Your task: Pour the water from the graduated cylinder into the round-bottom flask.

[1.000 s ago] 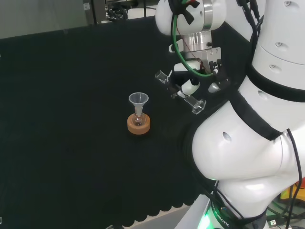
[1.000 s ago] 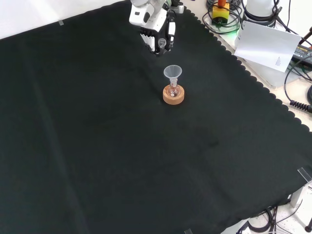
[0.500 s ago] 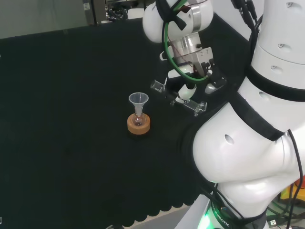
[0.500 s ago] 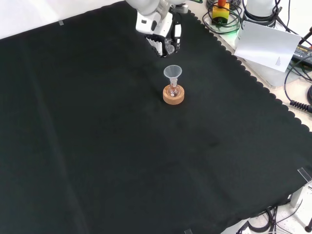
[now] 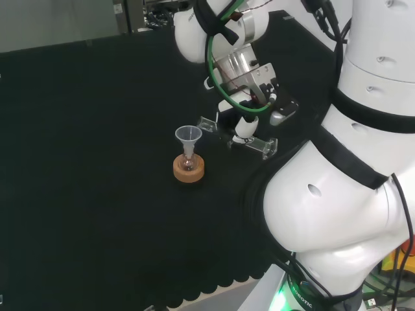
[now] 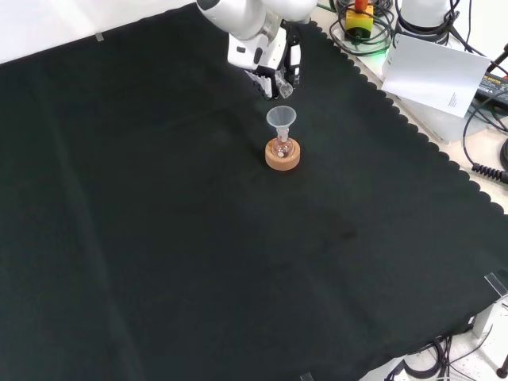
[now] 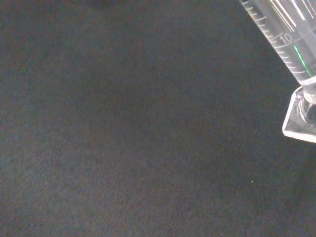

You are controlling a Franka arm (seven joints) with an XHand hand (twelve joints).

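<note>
Black cloth (image 6: 159, 238), hand-held cylinder (image 5: 237, 135) tilted.

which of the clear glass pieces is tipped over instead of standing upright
The graduated cylinder, held in the robot hand, lies nearly level in the air. The funnel and flask stand upright on the cork ring.

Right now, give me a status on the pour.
Robot hand shut on graduated cylinder, tipped near level. Its mouth beside funnel in round-bottom flask on cork ring. Nothing between.
</note>
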